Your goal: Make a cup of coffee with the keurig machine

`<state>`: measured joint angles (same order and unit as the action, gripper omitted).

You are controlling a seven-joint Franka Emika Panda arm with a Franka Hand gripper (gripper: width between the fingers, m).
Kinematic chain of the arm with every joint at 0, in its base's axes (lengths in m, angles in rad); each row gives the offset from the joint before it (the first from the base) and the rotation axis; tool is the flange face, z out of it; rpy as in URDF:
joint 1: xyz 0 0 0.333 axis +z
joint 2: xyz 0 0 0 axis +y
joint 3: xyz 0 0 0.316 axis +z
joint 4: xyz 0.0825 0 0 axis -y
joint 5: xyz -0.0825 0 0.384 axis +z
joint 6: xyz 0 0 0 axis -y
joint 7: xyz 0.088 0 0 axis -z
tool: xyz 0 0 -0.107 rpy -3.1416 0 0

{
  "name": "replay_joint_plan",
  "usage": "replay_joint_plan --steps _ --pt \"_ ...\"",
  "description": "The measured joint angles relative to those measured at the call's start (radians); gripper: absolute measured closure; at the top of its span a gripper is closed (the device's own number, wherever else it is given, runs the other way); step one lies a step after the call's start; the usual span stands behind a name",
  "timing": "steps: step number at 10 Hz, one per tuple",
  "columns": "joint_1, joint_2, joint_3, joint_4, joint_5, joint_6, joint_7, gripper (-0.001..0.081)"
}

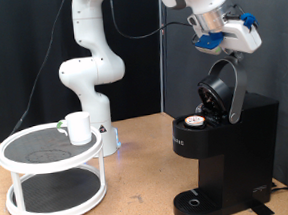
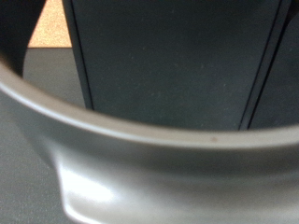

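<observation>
Keurig machine (image 1: 220, 152) lid open, pod (image 1: 194, 122) inside

Lab: black backdrop curtain (image 1: 20, 57), mounted arm (image 1: 89, 67)

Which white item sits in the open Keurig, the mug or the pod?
The small white pod, brownish on top, sits in the keurig machine under its raised lid. The white cup stands apart on the round white stand.

Cup (image 1: 78, 127): on the upper tier of a two-tier round stand (image 1: 17, 156), exterior view's left. Keurig machine (image 1: 220, 160): exterior view's right, well apart from the stand, lid raised, pod (image 1: 194, 122) seated in its chamber. Gripper (image 1: 223, 49): directly above the lid.
</observation>
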<state>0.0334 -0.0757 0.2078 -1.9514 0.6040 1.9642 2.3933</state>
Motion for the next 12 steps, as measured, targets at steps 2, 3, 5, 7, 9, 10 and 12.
replay_joint_plan --steps 2,3,5,7,9,10,12 --pt "-0.015 -0.029 -0.017 -0.022 -0.002 -0.017 -0.021 0.0806" --pt "-0.026 -0.043 -0.026 -0.035 -0.009 -0.029 -0.021 0.0806" --pt "-0.046 -0.071 -0.043 -0.061 -0.033 -0.043 -0.021 0.0806" --pt "-0.069 -0.090 -0.055 -0.087 -0.071 -0.046 -0.019 0.0806" --pt "-0.094 -0.094 -0.066 -0.107 -0.124 -0.047 0.002 0.0806" --pt "-0.105 -0.092 -0.068 -0.115 -0.154 -0.047 0.024 0.0806" --pt "-0.123 -0.082 -0.069 -0.126 -0.205 -0.049 0.063 0.0806"
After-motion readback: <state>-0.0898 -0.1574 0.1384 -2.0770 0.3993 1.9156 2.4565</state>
